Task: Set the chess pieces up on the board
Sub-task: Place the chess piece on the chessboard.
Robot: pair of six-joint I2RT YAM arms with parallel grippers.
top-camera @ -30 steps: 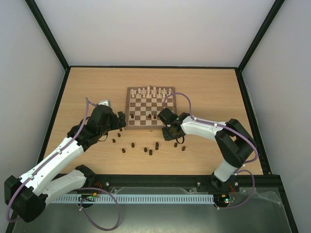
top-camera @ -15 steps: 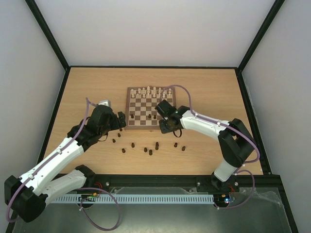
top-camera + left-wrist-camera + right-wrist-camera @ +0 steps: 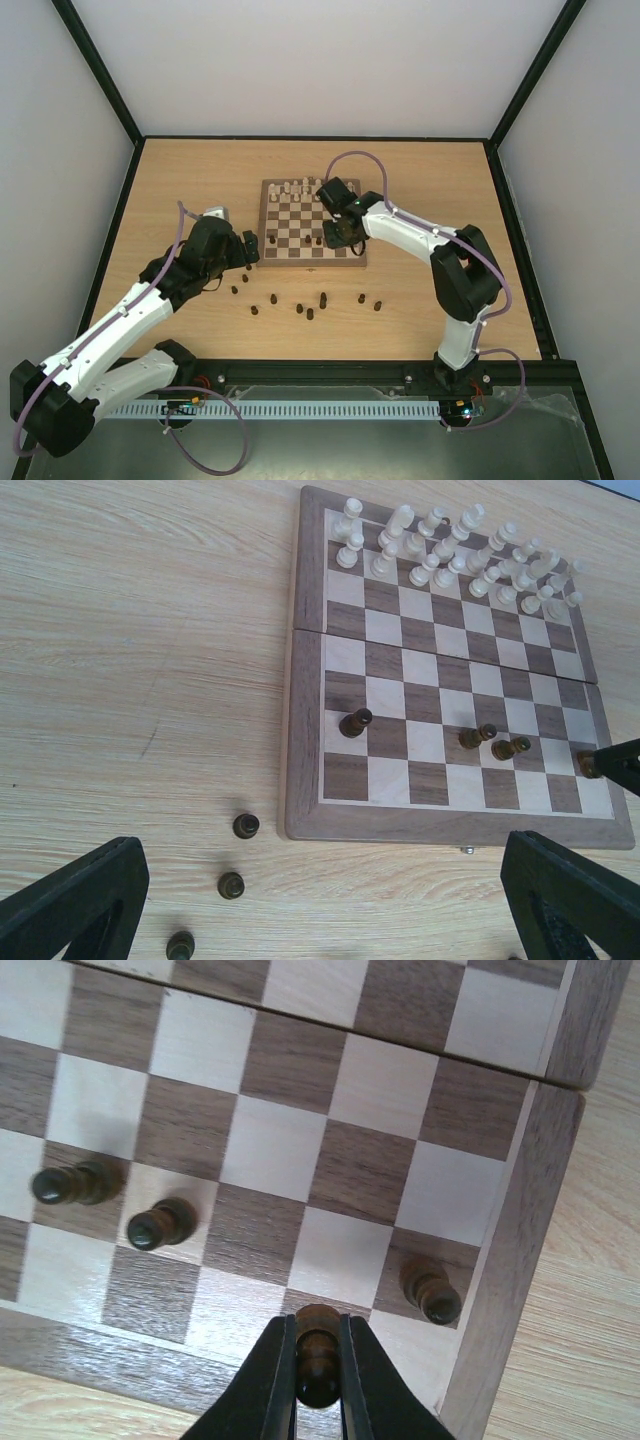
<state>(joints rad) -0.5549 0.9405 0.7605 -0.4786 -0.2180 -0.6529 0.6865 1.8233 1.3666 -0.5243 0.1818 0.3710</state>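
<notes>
The board [image 3: 264,225] lies mid-table. My right gripper [image 3: 335,236] is over its near right corner, shut on a dark brown pawn [image 3: 318,1355] held just above the near squares. In the right wrist view [image 3: 318,1360] three dark pieces [image 3: 160,1222] stand on the board nearby, one [image 3: 432,1292] by the right border. My left gripper [image 3: 245,250] is open and empty beside the board's near left corner. In the left wrist view [image 3: 322,880] its fingers [image 3: 75,905] spread wide. Several loose dark pieces [image 3: 300,308] stand on the table in front of the board.
Cream-white chessmen [image 3: 310,188] fill the board's two far rows, also seen in the left wrist view [image 3: 450,550]. Three loose dark pawns [image 3: 245,826] stand left of the board's near left corner. Black frame rails edge the tabletop.
My right gripper has moved from the board's near edge in over the board's near right squares, holding the dark pawn. The left arm has not moved.
</notes>
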